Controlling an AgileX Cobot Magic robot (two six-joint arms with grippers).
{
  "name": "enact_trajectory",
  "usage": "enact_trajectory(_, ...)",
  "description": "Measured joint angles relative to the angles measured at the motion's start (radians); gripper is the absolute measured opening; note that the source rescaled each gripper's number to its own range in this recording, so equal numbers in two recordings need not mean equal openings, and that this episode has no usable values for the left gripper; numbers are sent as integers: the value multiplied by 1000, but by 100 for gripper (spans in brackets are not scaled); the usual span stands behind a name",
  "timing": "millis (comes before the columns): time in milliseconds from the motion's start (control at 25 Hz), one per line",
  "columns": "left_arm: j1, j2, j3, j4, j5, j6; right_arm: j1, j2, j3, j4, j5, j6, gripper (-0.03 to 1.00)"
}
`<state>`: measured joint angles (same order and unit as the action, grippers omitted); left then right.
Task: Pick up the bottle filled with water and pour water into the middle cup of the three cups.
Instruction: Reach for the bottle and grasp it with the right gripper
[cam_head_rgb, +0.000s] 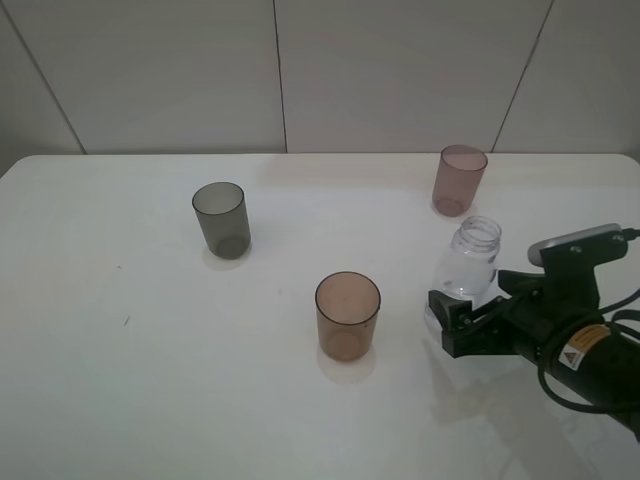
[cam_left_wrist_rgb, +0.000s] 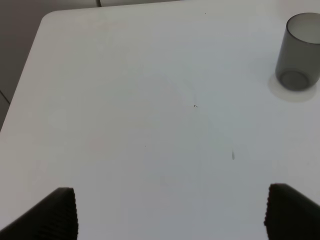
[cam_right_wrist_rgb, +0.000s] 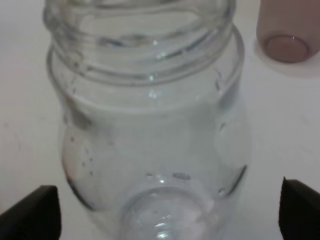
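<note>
From up high most of the white tabletop is in sight. The smoky grey translucent plastic tumbler is off to the left, and the translucent amber-brown plastic tumbler sits in the middle, nearer the front. The pinkish-mauve translucent tumbler is at the back right. Just in front of that one stands the small clear colourless plastic bottle, upright and capless, to the right of the amber one, with the right gripper down at its base.

The right wrist camera shows how the fingers sit — the bottle fills the gap between the black fingertips. They are spread wide to either side of it, and a strip of table shows beside one tip, so they are not pinching. That close view also picks out the threaded neck, the rounded shoulders and small beads on the glossy wall. I can't make out the water level.

The left gripper shows only in its own wrist view — ribbed black fingers spread apart over bare table with nothing between them, the grey tumbler well off.
</note>
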<state>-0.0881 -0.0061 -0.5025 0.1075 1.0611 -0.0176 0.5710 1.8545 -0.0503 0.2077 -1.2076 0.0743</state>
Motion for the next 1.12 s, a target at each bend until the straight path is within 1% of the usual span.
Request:
enact_trajectory(240,0,0,0,0,0,0,0,1,-37,5,0,-10,100)
enact_trajectory(560,0,0,0,0,0,0,0,2,-58,38,0,-19,100)
enact_trajectory(720,0,0,0,0,0,0,0,38,-79,39,-1,-29,100)
enact_trajectory(800,0,0,0,0,0,0,0,69,-85,41,-1,-32,97)
enact_trajectory(840,0,0,0,0,0,0,0,80,-86,42,-1,-32,91)
enact_trajectory(880,0,0,0,0,0,0,0,89,-86,44,-1,-32,80)
enact_trajectory(920,0,0,0,0,0,0,0,91,-86,45,-1,-33,65)
enact_trajectory(960,0,0,0,0,0,0,0,91,-87,45,-1,-33,48)
enact_trajectory(1000,0,0,0,0,0,0,0,91,-90,45,-1,-33,26)
enact_trajectory(1040,0,0,0,0,0,0,0,91,-94,45,-1,-33,0)
enact_trajectory(1120,0,0,0,0,0,0,0,92,-95,46,0,-33,0)
